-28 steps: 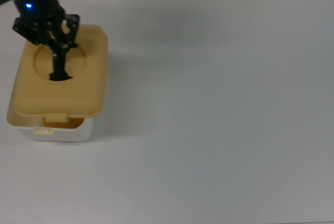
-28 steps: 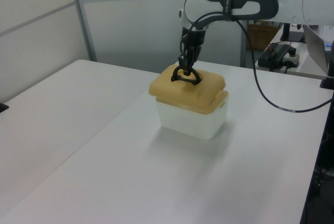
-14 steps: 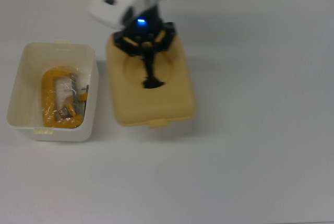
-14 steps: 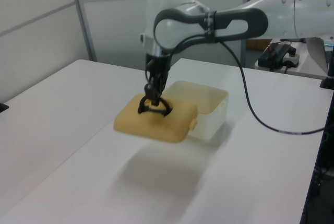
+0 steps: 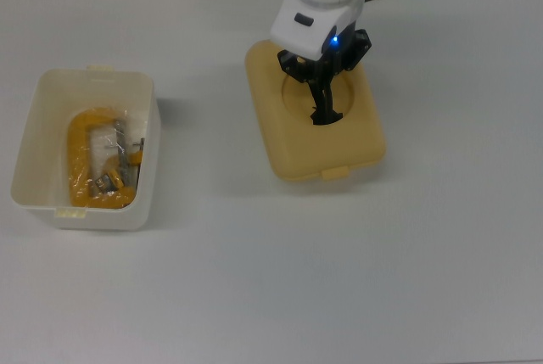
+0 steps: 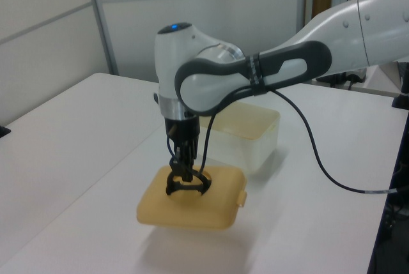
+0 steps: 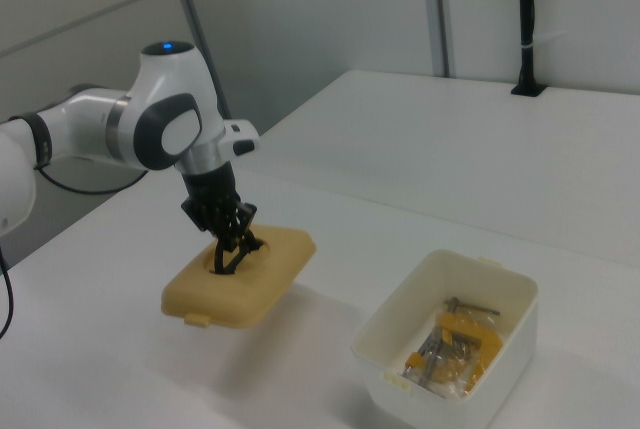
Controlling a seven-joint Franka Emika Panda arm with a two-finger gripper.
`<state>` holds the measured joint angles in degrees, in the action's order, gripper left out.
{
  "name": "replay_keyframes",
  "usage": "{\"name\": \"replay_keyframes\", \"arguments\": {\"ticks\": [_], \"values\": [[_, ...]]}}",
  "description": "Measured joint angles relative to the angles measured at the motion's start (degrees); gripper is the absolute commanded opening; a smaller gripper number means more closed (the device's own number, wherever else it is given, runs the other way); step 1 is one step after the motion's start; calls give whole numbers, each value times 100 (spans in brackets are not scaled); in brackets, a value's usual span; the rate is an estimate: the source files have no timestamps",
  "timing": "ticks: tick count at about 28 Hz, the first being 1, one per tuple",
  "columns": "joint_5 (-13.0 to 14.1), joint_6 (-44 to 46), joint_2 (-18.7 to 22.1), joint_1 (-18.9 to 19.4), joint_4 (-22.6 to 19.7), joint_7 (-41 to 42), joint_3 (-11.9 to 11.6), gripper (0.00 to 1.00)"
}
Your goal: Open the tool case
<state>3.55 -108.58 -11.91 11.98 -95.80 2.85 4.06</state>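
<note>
Lid (image 5: 316, 131) off in pincer (image 5: 324, 114) | tools (image 7: 450, 344) seen inside tool case (image 7: 400, 334)

- The white box (image 5: 85, 154) stands open-topped on the table (image 5: 441, 254) at the top view's left, so a gripper could come down straight into it; yellow and metal tools (image 5: 106, 160) fill part of its floor.
- The lid (image 5: 314, 126) hangs off the table well to the top view's right of the box, with bare tabletop between them.
- The gripper (image 5: 325, 114) and arm (image 6: 255, 76) above the lid block any way down to its top.
- The table's near and right parts in the top view lie bare.
</note>
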Motion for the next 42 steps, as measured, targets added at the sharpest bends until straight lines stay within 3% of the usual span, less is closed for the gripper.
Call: {"name": "replay_keyframes", "arguments": {"ticks": [9,13,21,23,24,29,42], "values": [[-274,-1005,-295,187,-705,-226,0,0],[-337,-1370,-495,189,-798,-239,-4,0],[-838,-2054,-858,188,-869,-729,-10,2],[-886,-2072,-891,188,-869,-788,-11,18],[-895,-2073,-894,188,-869,-796,-12,44],[-899,-1922,-866,170,-788,-803,-46,99],[-780,-412,-298,-10,-30,-676,-111,100]]}}
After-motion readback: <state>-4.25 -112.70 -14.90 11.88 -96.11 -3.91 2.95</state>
